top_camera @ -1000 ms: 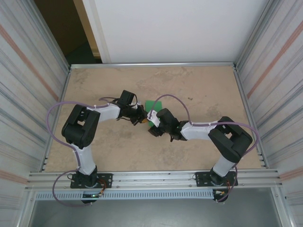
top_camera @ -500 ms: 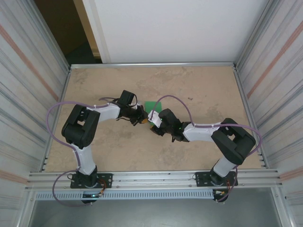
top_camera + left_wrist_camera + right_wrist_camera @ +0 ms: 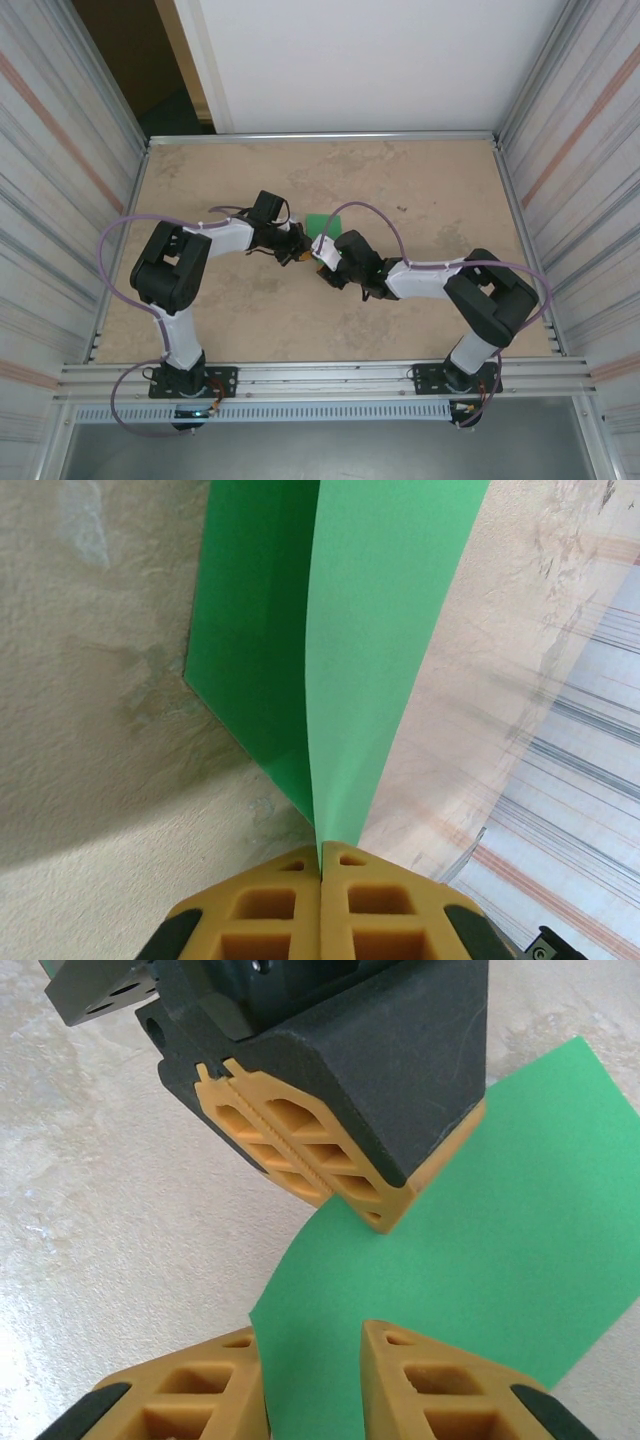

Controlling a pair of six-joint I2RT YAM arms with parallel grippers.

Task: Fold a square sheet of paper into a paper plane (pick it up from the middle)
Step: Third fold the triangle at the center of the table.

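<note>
The square sheet of paper (image 3: 370,630) is bright green and stands up in a fold from my left gripper (image 3: 322,852), whose yellow pads are shut on its near corner. From above, the paper (image 3: 318,222) shows as a small green patch beyond the two wrists at the table's middle. My left gripper (image 3: 385,1210) pinches the sheet's edge in the right wrist view. My right gripper (image 3: 312,1345) sits just in front of it, its jaws narrowly apart. A corner of the paper (image 3: 480,1260) lies in the gap between its fingers (image 3: 440,1380).
The beige table (image 3: 430,180) has metal rails and corrugated side walls (image 3: 580,150) around it. Both arms meet at the centre with purple cables looping over them. Bare tabletop lies all round the paper.
My right gripper's jaws have narrowed, and the arm has edged slightly left toward the left gripper. The left gripper stays shut on the paper.
</note>
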